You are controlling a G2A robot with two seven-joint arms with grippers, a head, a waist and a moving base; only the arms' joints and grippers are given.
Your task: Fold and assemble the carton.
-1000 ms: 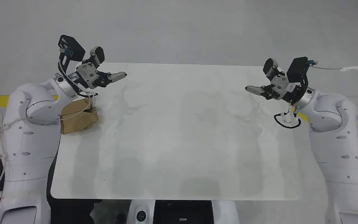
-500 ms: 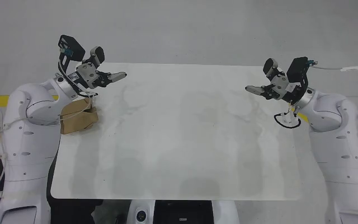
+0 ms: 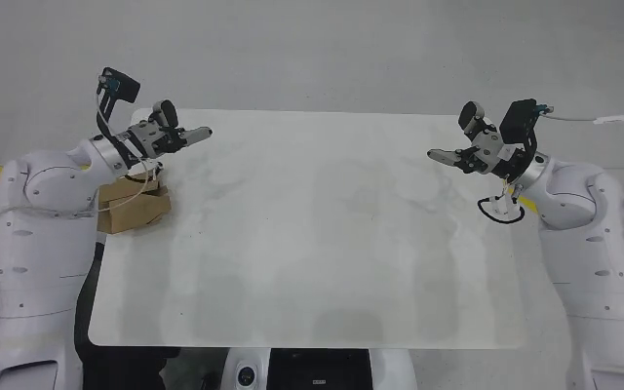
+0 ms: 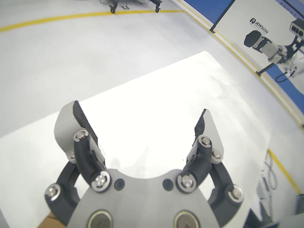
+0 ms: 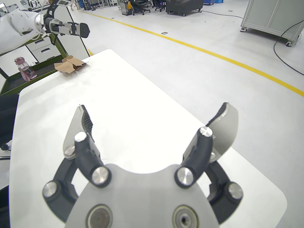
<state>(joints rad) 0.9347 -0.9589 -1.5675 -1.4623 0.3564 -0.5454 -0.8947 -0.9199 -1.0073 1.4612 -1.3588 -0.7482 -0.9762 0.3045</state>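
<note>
The left arm has drawn back and sunk toward the table's [image 3: 322, 253] 9 o'clock edge, leaving the left gripper [image 3: 198, 134] hanging just beyond the carton [image 3: 134, 207], which lies part-folded near 10 o'clock. Its jaws are spread wide and hold nothing. The right gripper [image 3: 437, 154] has stayed at 2 o'clock, jaws likewise apart and empty. This looks like the start of a reach for the carton, with folding not yet begun

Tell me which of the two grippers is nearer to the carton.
The left gripper: it is close to the carton, while the right gripper is on the opposite side of the table.
</note>
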